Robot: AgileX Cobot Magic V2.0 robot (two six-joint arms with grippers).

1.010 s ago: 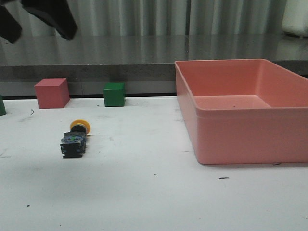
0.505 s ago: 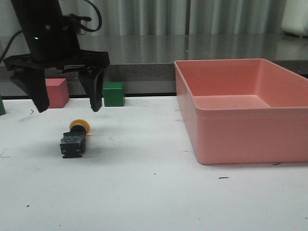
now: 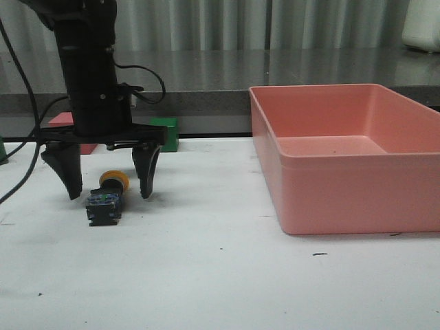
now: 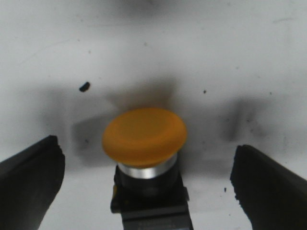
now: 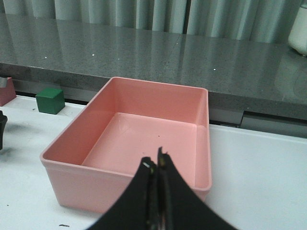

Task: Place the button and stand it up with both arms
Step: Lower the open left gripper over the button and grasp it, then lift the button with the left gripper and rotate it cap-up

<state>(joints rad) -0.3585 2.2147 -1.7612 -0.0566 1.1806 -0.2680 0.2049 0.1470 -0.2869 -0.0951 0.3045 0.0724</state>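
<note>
Both spread jaws of the left gripper [image 3: 107, 184] straddled the lying button [image 3: 106, 199], whose round cap might roll aside.

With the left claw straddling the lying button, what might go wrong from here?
The left claw sits open around the yellow cap of the button, which lies on its side. Closing on that rounded cap could let it slip or roll away. The fingertips look close to the table, so descending further may scrape it.
</note>
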